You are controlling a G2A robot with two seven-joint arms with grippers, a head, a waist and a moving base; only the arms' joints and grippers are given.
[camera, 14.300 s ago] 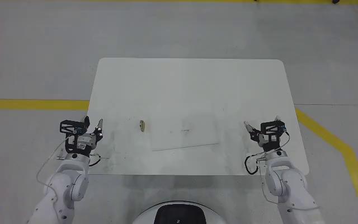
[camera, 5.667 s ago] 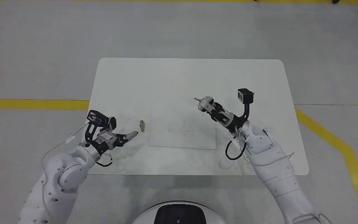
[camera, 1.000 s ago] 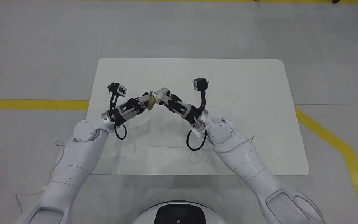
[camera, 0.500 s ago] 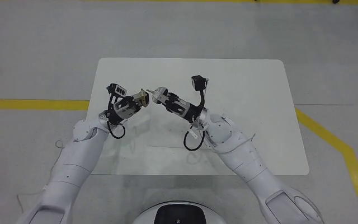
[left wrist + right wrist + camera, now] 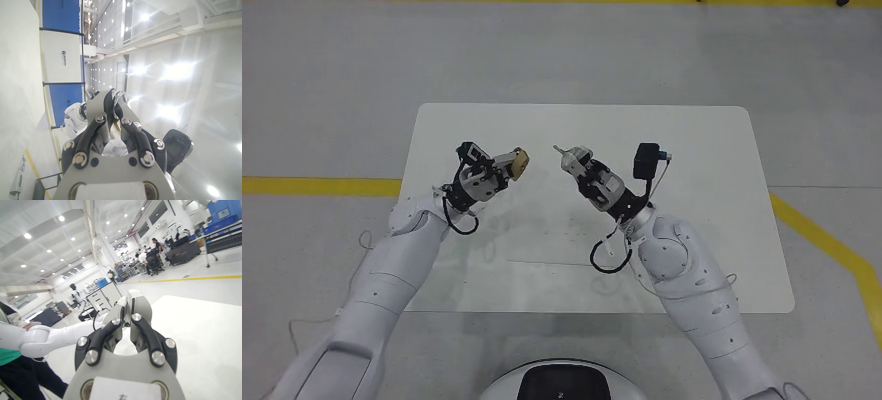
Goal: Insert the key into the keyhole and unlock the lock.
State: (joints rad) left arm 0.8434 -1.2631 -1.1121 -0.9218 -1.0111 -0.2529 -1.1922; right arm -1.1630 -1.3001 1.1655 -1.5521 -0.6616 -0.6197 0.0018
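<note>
Left arm: elbow bent, held above the tabletop [image 5: 692,200], its claw [image 5: 508,162] pointing toward the right arm.
Left claw: clamped on the brass lock [image 5: 521,158] (shackle glinting in its grip).
Right arm: held opposite, its claw [image 5: 572,158] aimed at the lock.
Right claw: pinched shut on the key [image 5: 558,150], thin tip poking out.
Key and lock: near each other but apart, both above the tabletop.

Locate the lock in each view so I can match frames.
top view: lock at the tip of the left pincer, over the table's left half.
left wrist view: its shackle clamped between that pincer's fingers, mid-picture.
right wrist view: cannot make it out; the right pincer, shut on the key, blocks the middle.
Shared landmark: the left arm, in top and right wrist views.
</note>
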